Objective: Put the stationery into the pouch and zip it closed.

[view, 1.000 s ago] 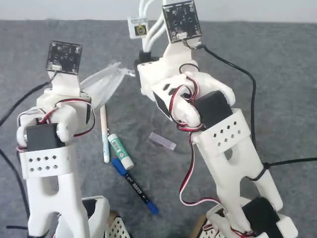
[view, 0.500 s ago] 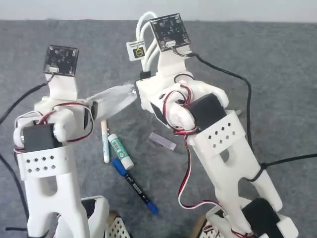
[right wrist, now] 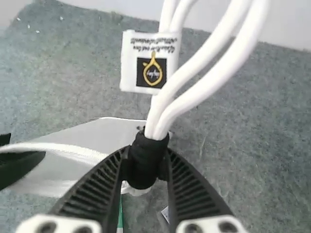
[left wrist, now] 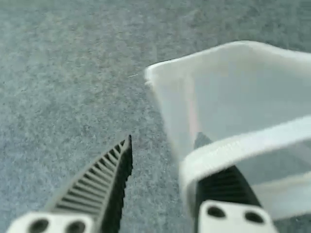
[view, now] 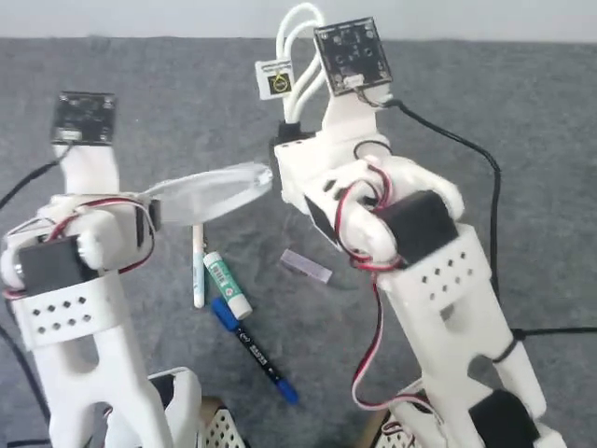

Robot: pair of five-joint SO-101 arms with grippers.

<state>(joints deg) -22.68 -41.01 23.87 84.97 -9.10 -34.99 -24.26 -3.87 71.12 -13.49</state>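
The clear pouch (view: 210, 191) hangs above the table, stretched between both arms. My right gripper (right wrist: 145, 155) is shut on the black pull (right wrist: 144, 167) at the pouch's end, from which white cords (right wrist: 194, 68) and a tag (right wrist: 149, 60) rise. My left gripper (left wrist: 165, 141) stands open at the other end; one of its fingers (left wrist: 221, 187) sits under the pouch's white zip band (left wrist: 233, 150), the other is apart over the carpet. Below the pouch lie a white pen (view: 198, 266), a green-and-white tube (view: 227, 283), a blue-and-black marker (view: 254, 350) and a small pale block (view: 307, 265).
Grey carpet (view: 522, 140) covers the table. The two arm bases (view: 187, 411) stand at the near edge. A black cable (view: 490, 215) runs along the right arm. Open carpet lies to the far right and far left.
The pouch has been pulled out flatter between the arms. The left arm shifted left, and the right arm moved right with the pull.
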